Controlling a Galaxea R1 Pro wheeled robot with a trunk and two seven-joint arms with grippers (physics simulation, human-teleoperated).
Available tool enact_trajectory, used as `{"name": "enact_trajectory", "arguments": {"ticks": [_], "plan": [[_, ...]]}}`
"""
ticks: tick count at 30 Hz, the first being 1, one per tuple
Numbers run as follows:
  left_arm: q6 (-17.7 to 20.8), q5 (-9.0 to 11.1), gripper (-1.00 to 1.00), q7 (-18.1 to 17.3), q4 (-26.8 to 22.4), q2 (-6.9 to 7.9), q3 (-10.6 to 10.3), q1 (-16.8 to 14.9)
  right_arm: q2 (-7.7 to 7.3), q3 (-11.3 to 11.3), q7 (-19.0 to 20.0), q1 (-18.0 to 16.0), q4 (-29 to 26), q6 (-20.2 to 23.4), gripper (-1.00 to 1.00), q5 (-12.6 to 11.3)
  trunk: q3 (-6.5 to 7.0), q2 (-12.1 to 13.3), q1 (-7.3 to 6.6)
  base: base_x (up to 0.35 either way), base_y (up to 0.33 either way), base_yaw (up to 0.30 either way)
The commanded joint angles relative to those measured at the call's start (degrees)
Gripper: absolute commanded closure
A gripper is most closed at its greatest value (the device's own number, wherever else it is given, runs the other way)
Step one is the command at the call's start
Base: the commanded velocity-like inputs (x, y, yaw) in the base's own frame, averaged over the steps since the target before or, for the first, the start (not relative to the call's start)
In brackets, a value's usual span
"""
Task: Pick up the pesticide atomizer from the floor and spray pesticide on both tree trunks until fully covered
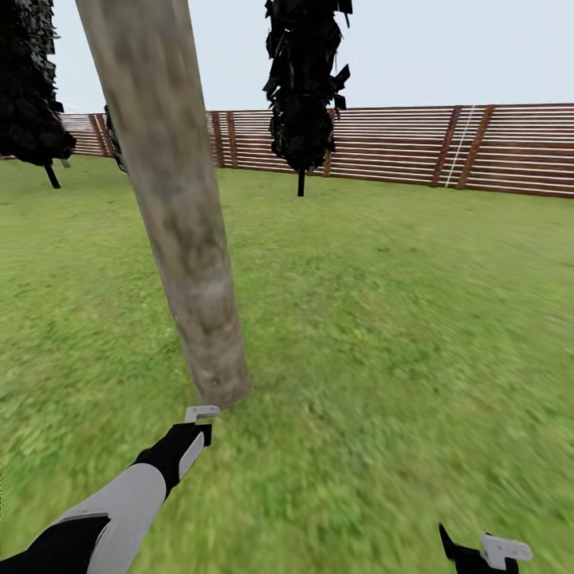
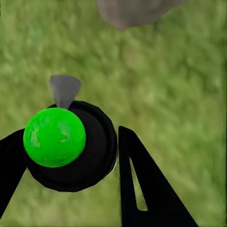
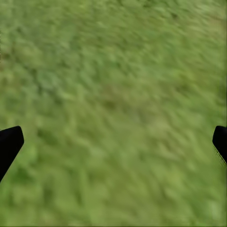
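The left tool point(image 2: 71, 165) is clamped on the atomizer point(image 2: 66, 144): in the left wrist view its two black fingers point(image 2: 151, 189) sit on either side of a black round body topped by a bright green ball, with a grey cone-shaped nozzle point(image 2: 64, 90) projecting from the body toward the trunk base point(image 2: 132, 12). In the head view the left tool point(image 1: 195, 430) hangs over the grass point(image 1: 359, 335) just beside the foot of the trunk point(image 1: 179, 215), a thick column of mottled grey-brown bark that appears tilted in this view and meets the ground near the tool. The atomizer itself cannot be made out in the head view. The right tool point(image 3: 113, 142) has its fingers wide apart, one fingertip point(image 3: 9, 144) at each side of the right wrist view, with bare grass between them; in the head view the right tool point(image 1: 486, 552) is low, well apart from the trunk. Two black trees point(image 1: 303, 88) stand farther back on the lawn before a brown slatted fence point(image 1: 494, 147).
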Motion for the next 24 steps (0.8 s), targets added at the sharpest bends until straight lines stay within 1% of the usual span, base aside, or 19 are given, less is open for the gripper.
{"name": "enact_trajectory", "arguments": {"ticks": [1,11,24], "plan": [[0.0,0.0,1.0,0.0,0.0,-0.03,0.0,0.0,0.0,0.0,0.0,0.0,0.0,0.0,-1.0,0.0,0.0,0.0,0.0,0.147,-0.266,0.25],[0.0,-0.1,1.0,0.0,0.0,-0.1,0.0,0.0,0.0,0.0,0.0,0.0,0.0,0.0,-1.0,0.0,0.0,0.0,0.0,0.098,-0.266,0.275],[-0.2,0.0,1.0,0.0,0.0,-0.15,0.0,0.0,0.0,0.0,0.0,0.0,0.0,0.0,-1.0,0.0,0.0,0.0,0.0,0.005,-0.272,0.276]]}}
